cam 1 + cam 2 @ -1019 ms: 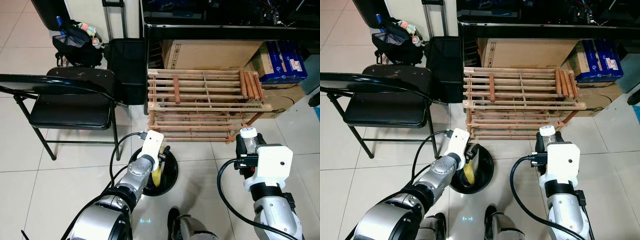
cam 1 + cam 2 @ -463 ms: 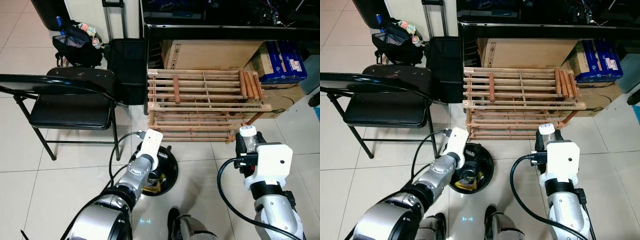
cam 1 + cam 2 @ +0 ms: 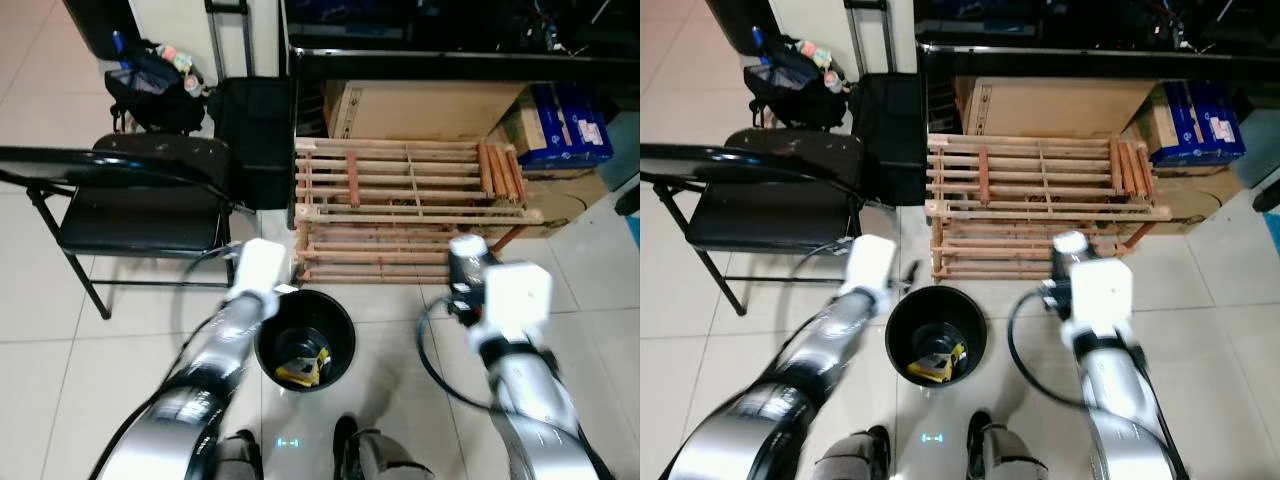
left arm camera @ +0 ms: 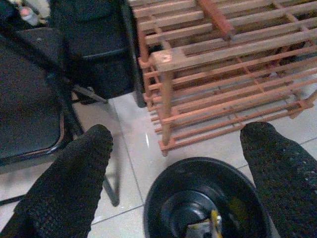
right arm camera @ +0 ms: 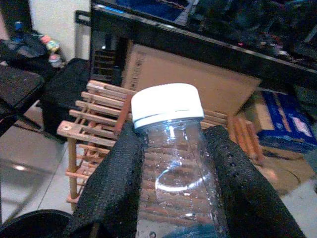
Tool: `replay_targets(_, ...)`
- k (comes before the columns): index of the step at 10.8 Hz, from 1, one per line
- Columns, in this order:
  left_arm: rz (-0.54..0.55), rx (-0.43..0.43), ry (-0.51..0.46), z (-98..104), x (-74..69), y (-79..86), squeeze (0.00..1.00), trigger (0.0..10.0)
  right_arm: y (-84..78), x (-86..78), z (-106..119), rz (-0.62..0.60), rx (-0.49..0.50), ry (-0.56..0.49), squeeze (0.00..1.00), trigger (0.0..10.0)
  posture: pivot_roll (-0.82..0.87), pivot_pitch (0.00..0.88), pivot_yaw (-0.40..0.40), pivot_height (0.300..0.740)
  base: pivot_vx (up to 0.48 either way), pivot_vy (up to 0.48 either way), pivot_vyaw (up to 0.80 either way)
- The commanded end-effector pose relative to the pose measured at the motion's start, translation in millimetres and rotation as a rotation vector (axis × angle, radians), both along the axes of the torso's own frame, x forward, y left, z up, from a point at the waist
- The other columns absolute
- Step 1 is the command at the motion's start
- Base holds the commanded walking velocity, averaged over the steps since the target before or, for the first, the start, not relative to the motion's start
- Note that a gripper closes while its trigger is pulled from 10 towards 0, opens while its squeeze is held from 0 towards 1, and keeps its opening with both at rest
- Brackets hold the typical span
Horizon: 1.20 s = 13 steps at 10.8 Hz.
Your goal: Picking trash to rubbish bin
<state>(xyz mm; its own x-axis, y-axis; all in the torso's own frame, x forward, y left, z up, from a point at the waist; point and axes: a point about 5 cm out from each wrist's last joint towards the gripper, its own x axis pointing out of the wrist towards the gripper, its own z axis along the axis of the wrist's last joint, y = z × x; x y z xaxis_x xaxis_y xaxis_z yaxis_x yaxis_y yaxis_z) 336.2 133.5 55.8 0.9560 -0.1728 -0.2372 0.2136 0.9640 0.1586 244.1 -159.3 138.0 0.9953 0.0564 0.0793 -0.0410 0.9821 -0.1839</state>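
We see our two arms in shiny silver metal, each with a white box-shaped wrist housing and a black cable that loops from it. Our left gripper (image 4: 178,173) and right gripper (image 5: 173,168) have long black fingers (image 4: 74,183) with a dotted, rubbery texture.

My left gripper (image 4: 176,148) has black fingers with a fine knurled texture, and so does my right gripper (image 5: 171,163). The bottle (image 5: 173,163) between them is clear plastic with a white cap. The rubbish bin (image 3: 305,340) is glossy black, with yellow and white scraps inside. The slatted rack (image 3: 410,210) is reddish-brown wood, the folding chair (image 3: 130,210) black, the floor tiles (image 3: 60,370) pale beige.
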Motion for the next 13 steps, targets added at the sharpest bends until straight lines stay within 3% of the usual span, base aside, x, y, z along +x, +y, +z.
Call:
replay_targets(1,-0.016,-0.012,0.003,-1,-3.0,-0.1,0.00,10.0,-6.3,1.0,-8,-0.001,-0.003,0.025,0.00,10.0,0.14,0.250,-0.097,0.740,0.000,0.000,0.00)
replay_targets(5,-0.089,-0.052,0.023,16,-44.2,28.5,0.00,10.0,-2.6,39.3,-39,0.115,-0.070,0.105,0.00,10.0,0.31,0.309,-0.117,0.740,0.000,0.000,0.00)
replay_targets(9,-0.186,-0.051,0.188,38,-101.3,56.5,0.00,10.0,21.3,61.8,-74,0.243,-0.091,0.192,0.00,10.0,0.46,0.385,-0.109,0.740,0.000,0.000,0.00)
replay_targets(12,-0.211,-0.062,0.268,48,-121.0,61.1,0.00,10.0,33.3,73.0,-78,0.295,-0.125,0.196,0.00,10.0,0.50,0.412,-0.097,0.740,0.000,0.000,0.00)
replay_targets(13,-0.227,-0.062,0.288,49,-125.3,60.4,0.00,10.0,36.2,74.5,-81,0.291,-0.077,0.216,0.00,10.0,0.51,0.410,-0.093,0.740,0.000,0.000,0.00)
